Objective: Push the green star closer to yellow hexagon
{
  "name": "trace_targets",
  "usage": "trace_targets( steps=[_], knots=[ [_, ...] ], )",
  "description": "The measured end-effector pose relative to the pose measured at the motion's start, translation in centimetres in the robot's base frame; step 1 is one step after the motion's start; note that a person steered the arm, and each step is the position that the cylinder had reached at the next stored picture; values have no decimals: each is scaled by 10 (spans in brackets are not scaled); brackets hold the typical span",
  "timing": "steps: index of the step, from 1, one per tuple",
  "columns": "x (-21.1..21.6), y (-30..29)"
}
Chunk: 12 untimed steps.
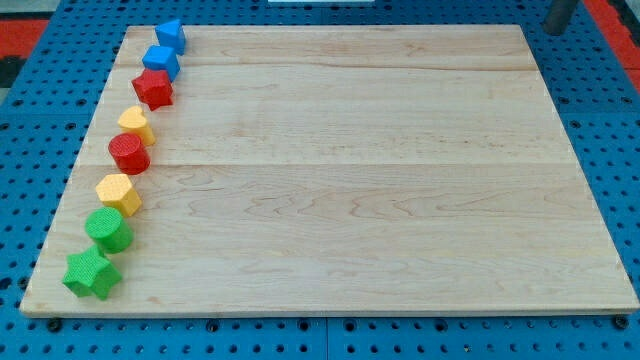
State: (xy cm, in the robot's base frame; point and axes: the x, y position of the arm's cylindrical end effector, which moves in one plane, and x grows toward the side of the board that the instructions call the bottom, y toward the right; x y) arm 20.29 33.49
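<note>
The green star (91, 273) sits nearest, at the bottom-left corner of the wooden board (380, 200), just inside the left edge. It looks like a small, rigid, light block with a flat base, so I judge it will slide readily on the smooth wood and may spin if pressed off-centre; its points and notches make a push into a notch or flat flank on the lower side steadier than one against a point.

Just above it along the left edge stands the green cylinder (108, 229), near or touching the star, and beyond that the yellow hexagon (119, 193). The cylinder lies between star and hexagon, so a straight push up the edge would likely carry the cylinder along too.

Farther up the same edge come the red cylinder (129, 153), a second yellow block (135, 124), the red star (153, 88), and two blue blocks (160, 61) (171, 35) at the top-left corner.

My tip does not show clearly: only a dark rod (558, 15) enters at the top-right corner, well apart from every block, its lower end apparently off the board.
</note>
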Motion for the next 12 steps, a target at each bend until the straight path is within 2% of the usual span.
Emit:
trace_targets(
  steps=[4,5,6,8,9,10,12],
  knots=[
    [9,-11],
    [48,-17],
    [155,-97],
    [299,-320],
    [408,-380],
    [415,-396],
    [416,-582]
  ],
)
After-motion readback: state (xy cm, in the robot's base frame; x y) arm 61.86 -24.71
